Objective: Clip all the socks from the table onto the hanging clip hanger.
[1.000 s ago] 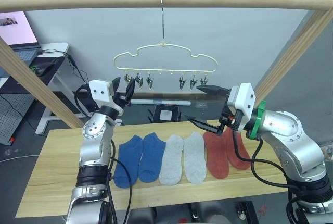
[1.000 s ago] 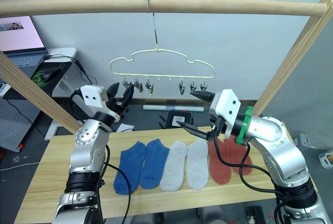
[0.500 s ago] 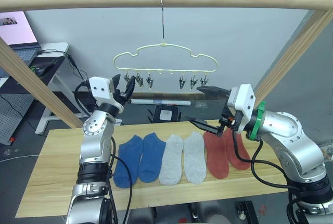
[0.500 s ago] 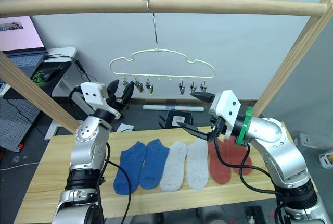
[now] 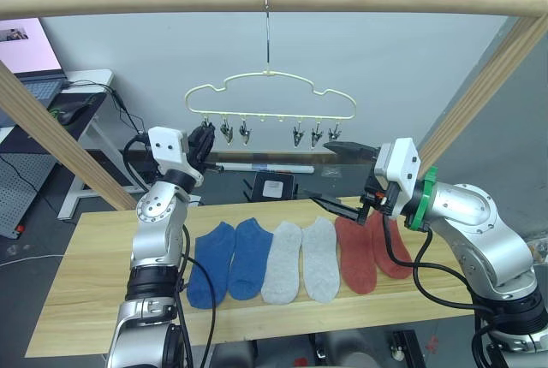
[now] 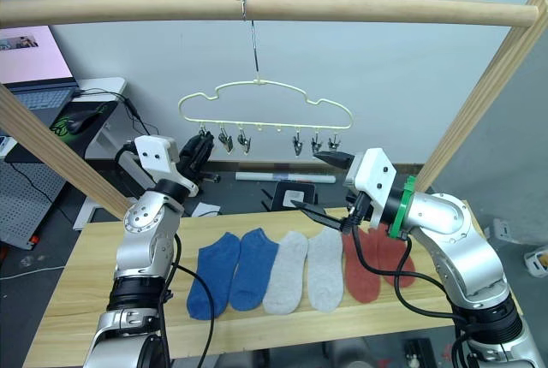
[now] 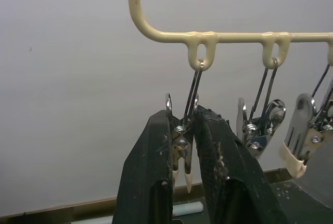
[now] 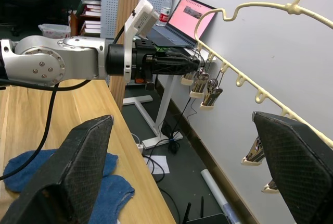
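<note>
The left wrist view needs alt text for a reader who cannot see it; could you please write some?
The left gripper is shut on the end clip of the pale yellow hanger, its two black fingers pinching the clip from both sides. More metal clips hang alongside, against a plain pale wall.

Head pair: from above, facing forward and down over table (image 5: 86, 282), socks (image 5: 291, 257) and hanger (image 5: 271, 103); near-identical scene in both. Left wrist: very close under the hanger's end clip (image 7: 183, 146), facing the wall. Right wrist: farther back, facing along the hanger toward left gripper (image 8: 177, 64).
</note>
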`<state>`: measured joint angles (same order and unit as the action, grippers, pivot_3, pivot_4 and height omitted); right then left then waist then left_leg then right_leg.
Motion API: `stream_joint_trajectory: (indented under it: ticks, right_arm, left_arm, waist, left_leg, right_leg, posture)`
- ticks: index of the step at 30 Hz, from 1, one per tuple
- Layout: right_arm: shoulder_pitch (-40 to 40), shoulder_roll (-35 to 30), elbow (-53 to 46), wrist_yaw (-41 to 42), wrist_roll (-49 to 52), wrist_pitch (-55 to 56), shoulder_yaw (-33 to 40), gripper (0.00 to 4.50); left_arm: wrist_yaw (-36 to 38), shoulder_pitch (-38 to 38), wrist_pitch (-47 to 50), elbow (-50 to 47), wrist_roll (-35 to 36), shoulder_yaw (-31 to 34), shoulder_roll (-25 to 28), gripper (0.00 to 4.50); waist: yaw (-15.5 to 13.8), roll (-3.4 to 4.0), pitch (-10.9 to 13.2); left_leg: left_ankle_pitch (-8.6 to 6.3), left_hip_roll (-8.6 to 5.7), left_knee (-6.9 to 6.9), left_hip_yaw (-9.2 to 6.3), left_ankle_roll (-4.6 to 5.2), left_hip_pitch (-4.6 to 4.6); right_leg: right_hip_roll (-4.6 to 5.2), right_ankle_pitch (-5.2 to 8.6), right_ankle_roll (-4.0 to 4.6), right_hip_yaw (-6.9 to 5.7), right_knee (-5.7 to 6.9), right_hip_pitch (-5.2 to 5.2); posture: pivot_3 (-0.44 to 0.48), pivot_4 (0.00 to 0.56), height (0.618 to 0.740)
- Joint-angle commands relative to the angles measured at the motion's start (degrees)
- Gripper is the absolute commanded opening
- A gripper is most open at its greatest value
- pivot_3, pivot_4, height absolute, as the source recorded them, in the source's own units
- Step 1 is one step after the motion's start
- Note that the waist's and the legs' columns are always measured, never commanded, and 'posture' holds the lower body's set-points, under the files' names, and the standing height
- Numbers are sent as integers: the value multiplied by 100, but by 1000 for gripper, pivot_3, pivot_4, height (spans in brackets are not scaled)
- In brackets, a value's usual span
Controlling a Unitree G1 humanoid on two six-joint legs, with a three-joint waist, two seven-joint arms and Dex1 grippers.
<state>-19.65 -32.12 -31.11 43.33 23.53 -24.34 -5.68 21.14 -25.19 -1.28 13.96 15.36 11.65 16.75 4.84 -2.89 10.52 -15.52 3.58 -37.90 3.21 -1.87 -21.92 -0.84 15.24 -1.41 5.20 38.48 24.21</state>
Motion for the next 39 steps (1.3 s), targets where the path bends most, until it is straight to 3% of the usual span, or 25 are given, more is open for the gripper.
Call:
stream_joint_trajectory:
  ticks: [1,25,31,39]
  right_arm:
    - [-25,23,-210,-64,9,49,44,4500]
    - [302,-248,-139,-238,-233,-317,41,4500]
    - [845,-453,78,-876,-807,-1017,9,4500]
    - [1055,90,883,-2006,-1333,-1406,420,4500]
  left_arm:
    - [56,-104,-87,-66,-43,3,101,370]
    - [607,323,-43,-569,-52,-148,288,370]
    - [683,457,83,-879,-72,-216,406,369]
    - [650,575,378,-1367,-87,-265,488,369]
  waist:
    - [0,0,0]
    - [1,-1,13]
    - [-6,2,99]
    - [-6,4,326]
  left_leg:
    - [0,0,0,0,0,0]
    - [0,5,3,0,-1,-1]
    - [0,9,2,-4,-1,-1]
    - [0,9,2,-1,-1,-3]
  right_leg:
    - [0,0,0,0,0,0]
    - [2,0,0,1,-5,0]
    - [12,0,-1,4,-5,0]
    - [15,-1,-18,19,-10,4]
  posture:
    - [-100,184,738]
    - [-103,197,738]
    - [-101,229,738]
    - [-81,275,738]
